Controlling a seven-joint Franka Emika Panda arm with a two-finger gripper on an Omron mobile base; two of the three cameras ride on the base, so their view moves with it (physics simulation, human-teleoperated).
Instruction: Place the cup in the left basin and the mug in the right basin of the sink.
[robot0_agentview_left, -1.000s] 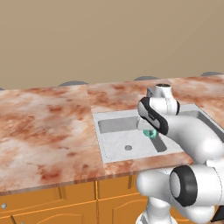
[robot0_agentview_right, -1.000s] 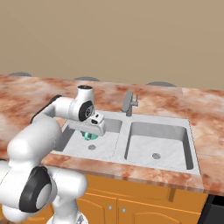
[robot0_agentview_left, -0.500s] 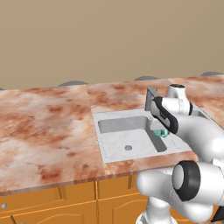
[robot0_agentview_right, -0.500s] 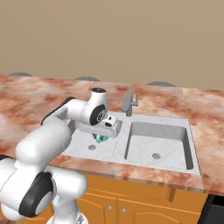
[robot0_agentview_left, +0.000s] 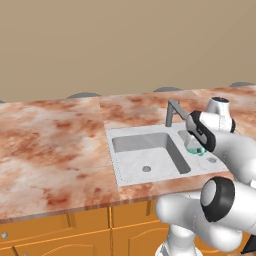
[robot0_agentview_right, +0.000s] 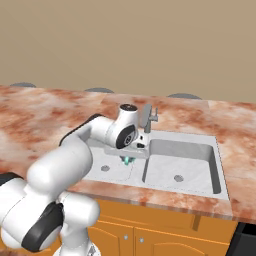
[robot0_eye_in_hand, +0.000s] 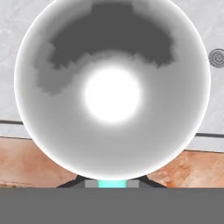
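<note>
- Holding the mug (robot0_agentview_left: 196, 148) in the gripper (robot0_agentview_right: 128, 159); I read the jaws as closed on it, though the fingers themselves are mostly hidden behind the hand in both base views.
- From the hand camera, I look straight down into the mug's (robot0_eye_in_hand: 112, 87) white inside; a sliver of teal shows at its lower edge between the two dark tips.
- Mug hangs above the sink (robot0_agentview_right: 215, 150), clear of the metal, near the thin divider (robot0_agentview_right: 146, 167) between the two bowls.
- In the right base view I place the teal patch (robot0_agentview_right: 127, 160) just over the left basin's (robot0_agentview_right: 107, 167) inner edge; I cannot tell exactly which side of the divider it is over.
- Right basin (robot0_agentview_right: 182, 167) lies just beside it, drain (robot0_agentview_right: 178, 178) visible.
- Faucet (robot0_agentview_left: 172, 111) stands on the back rim, just behind the hand.
- Marble counter (robot0_agentview_left: 50, 145) surrounds the sink.
</note>
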